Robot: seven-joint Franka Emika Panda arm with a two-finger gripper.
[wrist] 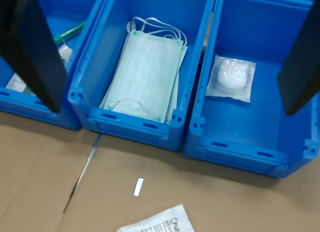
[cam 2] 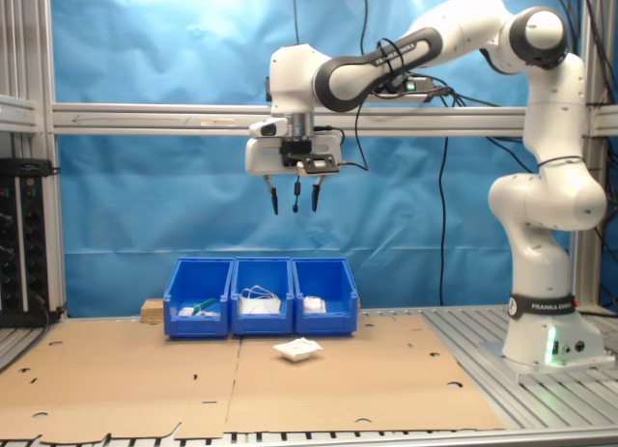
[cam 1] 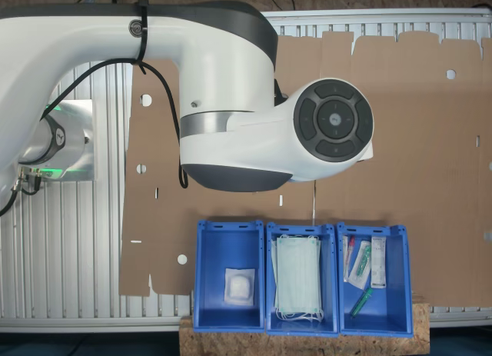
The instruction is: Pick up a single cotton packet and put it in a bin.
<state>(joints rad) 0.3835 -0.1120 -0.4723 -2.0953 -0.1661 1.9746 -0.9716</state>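
White flat printed cotton packet point(cam 2: 297, 349) lies on brown cardboard sheet point(cam 2: 145, 389) before three blue plastic bins point(cam 2: 261, 297); open, empty gripper point(cam 2: 294, 204) hangs high above.

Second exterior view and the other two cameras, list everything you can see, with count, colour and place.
Bins: three, blue, in a row at the far edge of the cardboard.
Cotton packet: one, white with dark print, flat on the cardboard in front of the bins.
Puffy packet: one, plain white, in the end bin at the second exterior view's right.
Face masks: a small stack, pale green, in the middle bin.
Wrapped items: several, white and green, in the other end bin.
Cardboard sheet: brown, covering the table.
Backdrop: blue, behind the bins.
Wooden block: one, beside the bins.
Arm: one, white, base on the table.
Fingers: dark, spread apart, empty, high above the bins.
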